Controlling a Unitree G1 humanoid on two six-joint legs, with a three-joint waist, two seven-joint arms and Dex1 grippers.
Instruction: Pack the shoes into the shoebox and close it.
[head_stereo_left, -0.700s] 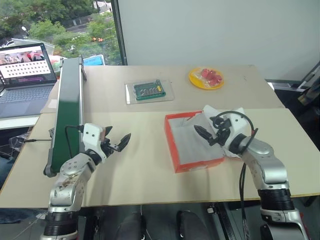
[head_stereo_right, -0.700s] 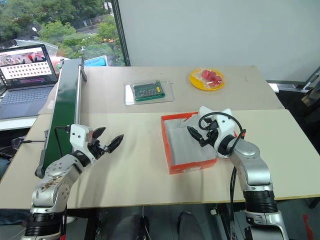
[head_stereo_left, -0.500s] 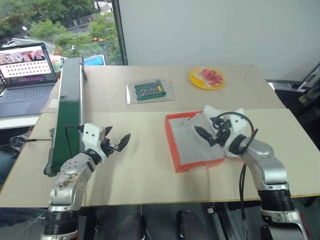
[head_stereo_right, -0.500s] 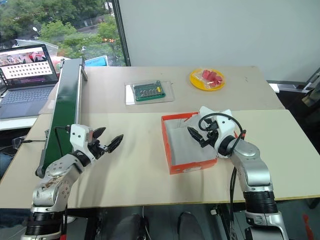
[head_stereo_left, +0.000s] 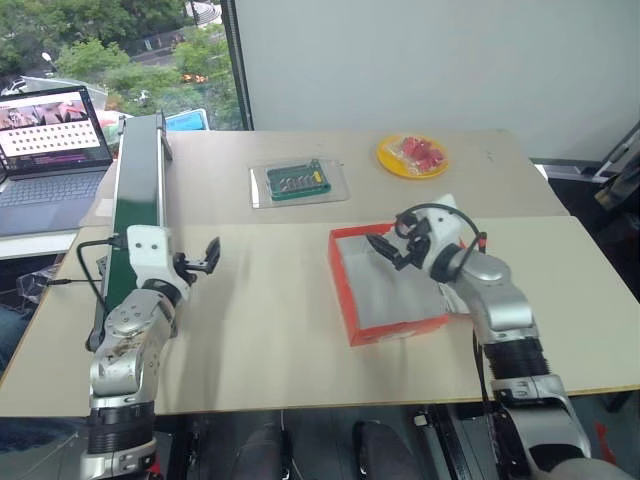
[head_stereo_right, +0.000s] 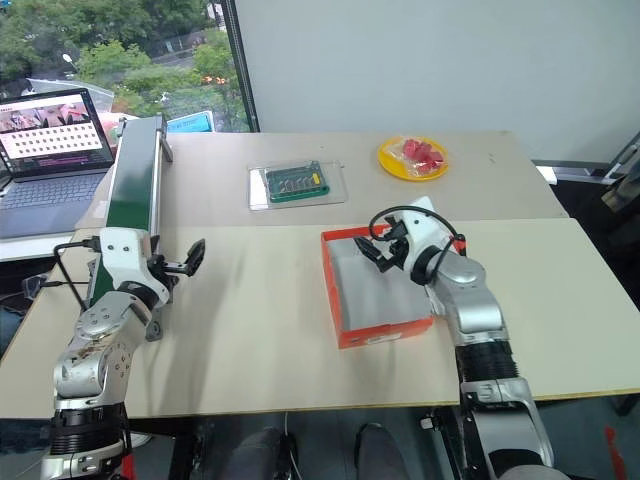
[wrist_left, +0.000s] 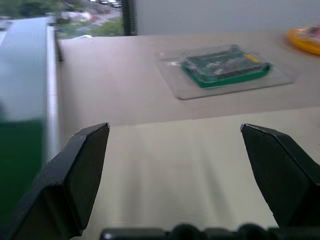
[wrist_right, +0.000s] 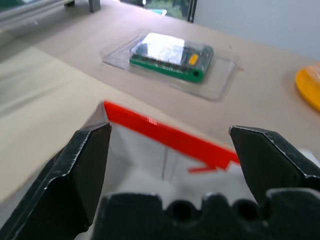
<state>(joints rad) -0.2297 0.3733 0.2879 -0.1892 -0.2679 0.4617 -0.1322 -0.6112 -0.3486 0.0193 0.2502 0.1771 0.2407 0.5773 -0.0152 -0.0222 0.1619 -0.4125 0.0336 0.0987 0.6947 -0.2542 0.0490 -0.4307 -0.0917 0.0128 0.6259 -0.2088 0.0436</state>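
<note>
The left arm reaches forward on the left side with its hand (head_stereo_left: 203, 258) held level, empty, its two black fingers (wrist_left: 82, 172) spread wide, while the right arm bends in from the right, its hand (head_stereo_left: 392, 249) angled leftward, likewise empty with fingers (wrist_right: 82, 165) wide apart

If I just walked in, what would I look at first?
Probably the bright red-orange shoebox, lying open on the near table with the right gripper open above its far end. Next, the yellow plate of red things at the back, and the long green conveyor on the left.
</note>
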